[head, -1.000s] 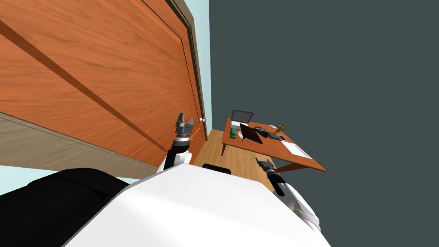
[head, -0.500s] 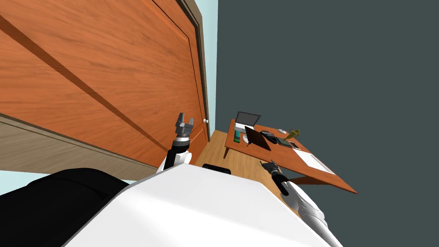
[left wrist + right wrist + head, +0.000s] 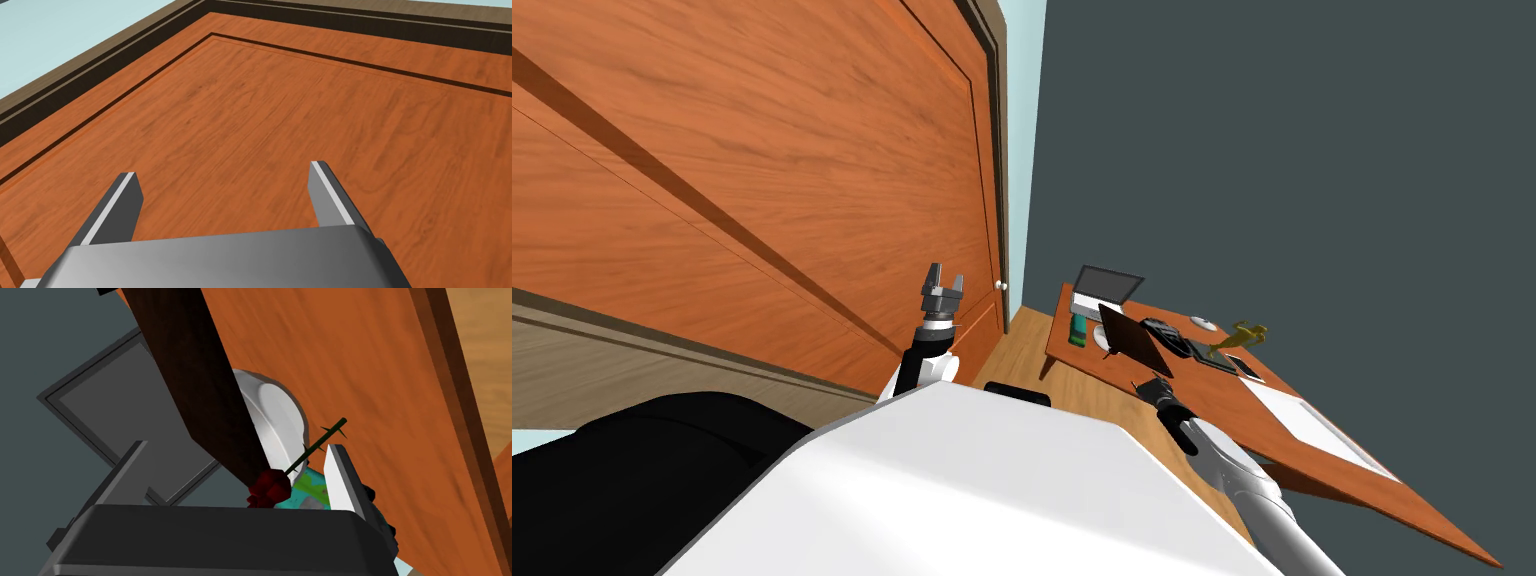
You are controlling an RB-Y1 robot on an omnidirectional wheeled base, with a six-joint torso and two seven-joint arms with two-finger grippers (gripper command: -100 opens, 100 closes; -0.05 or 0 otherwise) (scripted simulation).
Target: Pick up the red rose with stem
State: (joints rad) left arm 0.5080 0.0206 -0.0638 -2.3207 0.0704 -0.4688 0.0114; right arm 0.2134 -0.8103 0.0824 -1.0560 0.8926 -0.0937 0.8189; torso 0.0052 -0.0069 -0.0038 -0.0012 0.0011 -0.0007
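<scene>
Hanging over the desk (image 3: 390, 378), the right gripper (image 3: 237, 445) gapes wide, the red rose (image 3: 270, 488) lying beyond its fingertips, stem slanting toward one finger; the left gripper (image 3: 222, 169), also wide, faces the door (image 3: 280, 110).

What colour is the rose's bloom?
The bloom is dark red, clearest in the right wrist view.

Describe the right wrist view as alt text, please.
A dark red rose with a thorny green stem lies beyond the open fingers of the right gripper, not gripped. Behind it are a white plate and a wooden table.
</scene>
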